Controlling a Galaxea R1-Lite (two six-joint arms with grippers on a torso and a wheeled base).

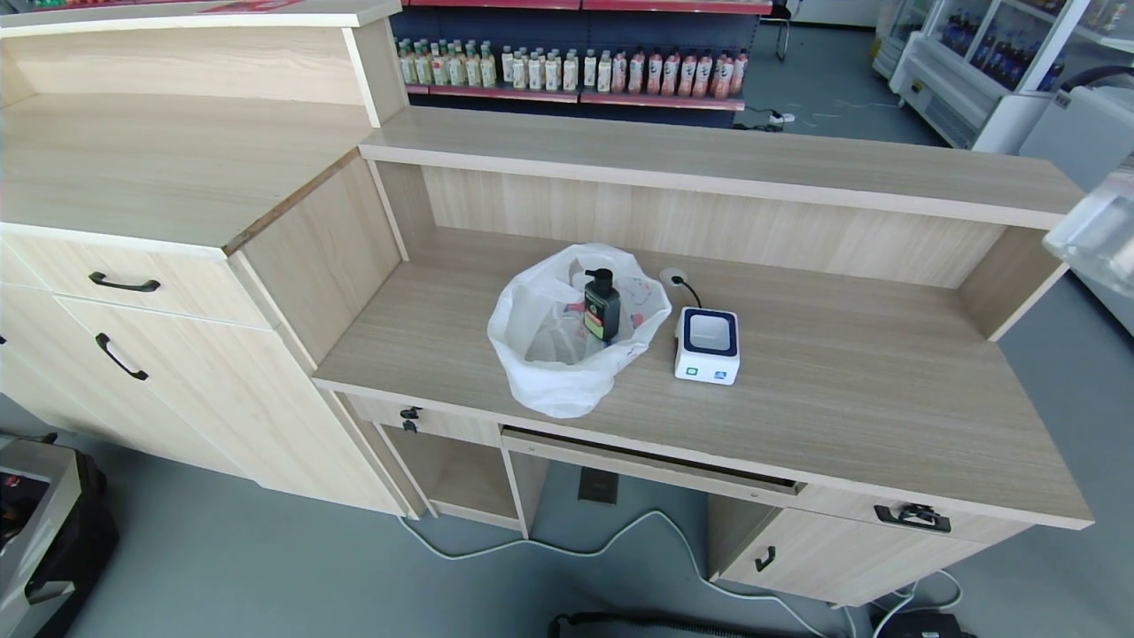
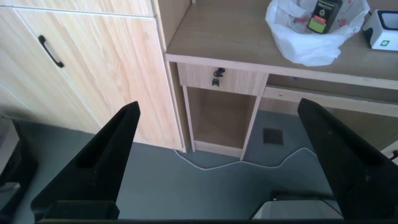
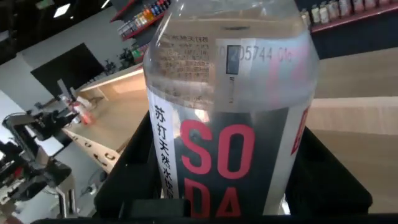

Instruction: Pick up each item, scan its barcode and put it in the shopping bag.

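Gripping the soda bottle (image 3: 230, 93) off right of the tabletop (image 1: 842, 381), the right hand (image 3: 230, 183) risks a missed scan if the wrong side faces the scanner (image 1: 706, 344); the left hand (image 2: 217, 162) hangs released.

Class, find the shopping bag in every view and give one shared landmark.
Head view: shopping bag mid-counter, left of the scanner.
Left wrist view: on the counter, beside the scanner.
Right wrist view: not in it.
Shared landmark: the scanner beside it.
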